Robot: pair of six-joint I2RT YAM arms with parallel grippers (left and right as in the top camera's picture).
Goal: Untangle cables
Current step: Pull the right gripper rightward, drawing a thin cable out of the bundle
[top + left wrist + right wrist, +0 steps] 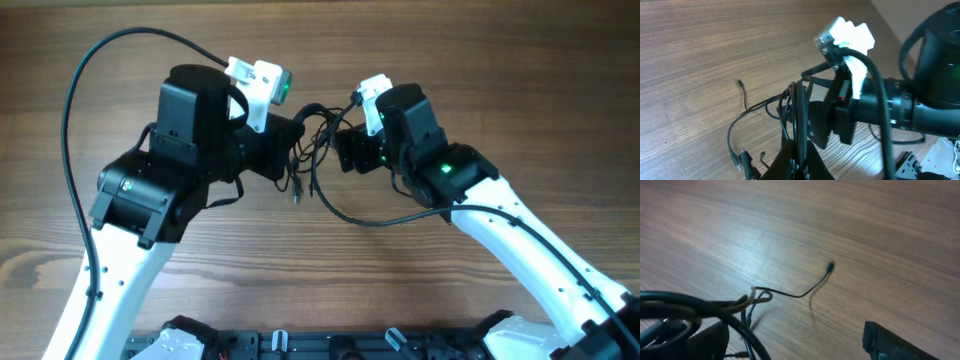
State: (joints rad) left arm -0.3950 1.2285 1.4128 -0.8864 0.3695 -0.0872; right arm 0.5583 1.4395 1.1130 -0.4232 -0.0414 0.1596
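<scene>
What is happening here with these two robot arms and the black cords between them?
The two arms are working on a bundle of thin black tangled cables above the brown wooden table. The left gripper is shut on the bundle and holds it up. The right gripper faces it from the other side with its jaws open, near the strands but not gripping them. The cables are not yet untangled. One loose end with a small plug sticks out over the table.

Left arm [112,285] and right arm [535,245] match: white lower links, chunky black joints with green status lights, white camera mount [258,85] by each wrist, black cable [72,100] looping off the left.
</scene>
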